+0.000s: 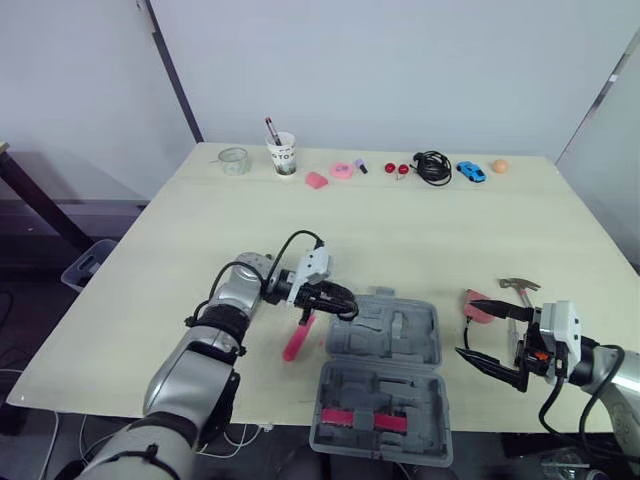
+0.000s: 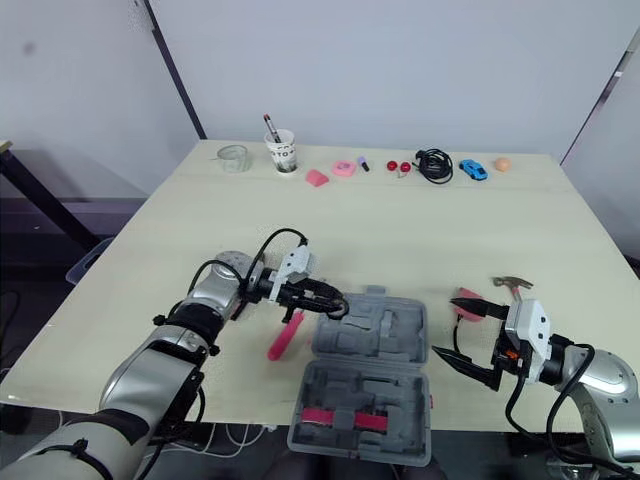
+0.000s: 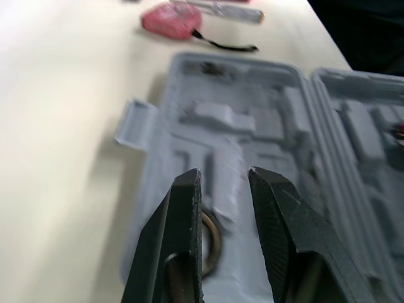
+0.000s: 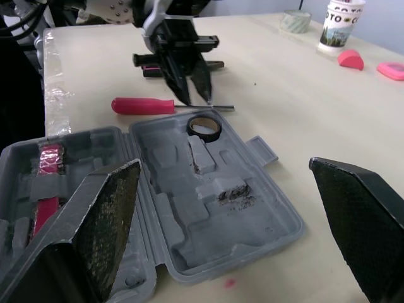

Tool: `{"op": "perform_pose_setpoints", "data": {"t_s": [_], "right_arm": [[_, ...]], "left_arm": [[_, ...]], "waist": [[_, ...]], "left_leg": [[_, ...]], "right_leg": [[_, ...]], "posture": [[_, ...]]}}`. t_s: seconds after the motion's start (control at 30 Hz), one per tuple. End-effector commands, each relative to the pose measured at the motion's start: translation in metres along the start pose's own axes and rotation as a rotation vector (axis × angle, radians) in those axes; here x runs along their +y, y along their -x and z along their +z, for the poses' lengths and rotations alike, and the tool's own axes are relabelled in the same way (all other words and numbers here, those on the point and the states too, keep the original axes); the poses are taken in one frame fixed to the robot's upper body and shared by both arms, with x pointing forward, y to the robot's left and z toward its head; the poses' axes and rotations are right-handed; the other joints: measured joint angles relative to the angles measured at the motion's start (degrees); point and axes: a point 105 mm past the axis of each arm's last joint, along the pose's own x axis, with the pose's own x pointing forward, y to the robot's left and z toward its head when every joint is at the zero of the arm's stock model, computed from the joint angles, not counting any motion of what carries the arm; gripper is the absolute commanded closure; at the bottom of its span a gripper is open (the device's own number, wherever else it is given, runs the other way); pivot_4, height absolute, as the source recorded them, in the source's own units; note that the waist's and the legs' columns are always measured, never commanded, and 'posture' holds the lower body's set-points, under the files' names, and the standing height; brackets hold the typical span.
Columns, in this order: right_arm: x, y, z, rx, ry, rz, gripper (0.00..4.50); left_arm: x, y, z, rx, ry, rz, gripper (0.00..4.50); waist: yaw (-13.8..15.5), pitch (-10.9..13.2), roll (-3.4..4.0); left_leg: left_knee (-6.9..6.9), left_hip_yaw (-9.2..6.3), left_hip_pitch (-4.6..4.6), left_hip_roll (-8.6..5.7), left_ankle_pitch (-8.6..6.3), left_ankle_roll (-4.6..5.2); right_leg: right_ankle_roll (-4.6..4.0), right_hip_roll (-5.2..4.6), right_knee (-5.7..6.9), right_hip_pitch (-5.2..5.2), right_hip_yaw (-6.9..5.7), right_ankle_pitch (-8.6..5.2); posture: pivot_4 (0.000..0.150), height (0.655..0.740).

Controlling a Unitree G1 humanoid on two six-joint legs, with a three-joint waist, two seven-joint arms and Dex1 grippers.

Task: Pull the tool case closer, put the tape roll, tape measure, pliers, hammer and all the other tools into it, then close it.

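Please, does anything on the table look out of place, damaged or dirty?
Yes: a dark smudge dirties one recess of the open tool case, in the half that holds the tape roll. Nothing else looks spilled or broken.

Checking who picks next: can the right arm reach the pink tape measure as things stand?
Probably yes: the tape measure lies on bare table just beside the right gripper, whose fingers are open, with nothing between.

Pale wooden table before plain white walls, possibly a grey bin beside it
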Motion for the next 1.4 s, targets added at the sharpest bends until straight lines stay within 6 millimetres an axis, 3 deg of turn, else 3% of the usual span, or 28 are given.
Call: {"op": "perform_pose_setpoints", "data": {"t_s": [0.03,0.5,0.7,0.9,1.17,1.4], "right_arm": [[-0.001,0.0,0.004,-0.017,0.028,-0.006,0.0],[-0.002,0.001,0.001,-0.013,0.032,-0.011,0.0],[-0.002,-0.002,0.002,-0.018,0.033,-0.009,0.0],[-0.001,-0.003,0.002,-0.021,0.03,-0.008,0.0],[-0.005,0.001,0.005,-0.063,-0.005,-0.072,0.0],[-0.027,0.022,0.002,-0.076,-0.053,-0.266,0.0]], "left_arm": [[0.008,-0.001,0.004,-0.004,-0.02,0.044,3.2],[-0.008,-0.014,-0.04,0.094,0.134,0.039,3.2],[-0.009,-0.014,-0.043,0.084,0.154,0.058,3.2],[-0.001,-0.004,-0.021,-0.018,0.112,0.068,3.2],[0.006,0.027,0.019,-0.196,0.018,0.138,3.2],[-0.019,0.074,0.023,-0.257,0.02,0.327,3.2]], "waist": [[-0.04,0.0,0.0],[-0.09,-0.01,0.0],[-0.1,-0.02,0.0],[-0.18,-0.02,0.0],[-0.24,-0.02,0.0],[-1.09,-0.02,0.02]], "left_leg": [[0.0,0.0,0.0,0.0,0.0,0.0],[0.0,-0.02,0.02,0.0,0.0,0.0],[0.0,-0.01,0.03,0.0,0.0,0.0],[0.0,-0.01,0.05,0.0,0.0,0.0],[0.0,-0.01,0.03,0.02,0.0,0.0],[-0.01,-0.05,0.11,0.09,0.0,-0.01]], "right_leg": [[0.0,0.0,0.0,0.0,0.0,0.0],[0.0,0.01,0.04,0.0,0.0,0.0],[0.0,0.0,0.06,0.01,0.0,0.0],[0.0,0.0,0.09,0.0,0.0,0.0],[0.0,0.0,0.09,0.0,0.0,0.0],[-0.01,-0.02,0.22,-0.01,0.04,0.0]], "posture": [[0.15,0.74],[0.15,0.74],[0.15,0.74],[0.15,0.74],[0.15,0.74],[0.15,0.74]]}}
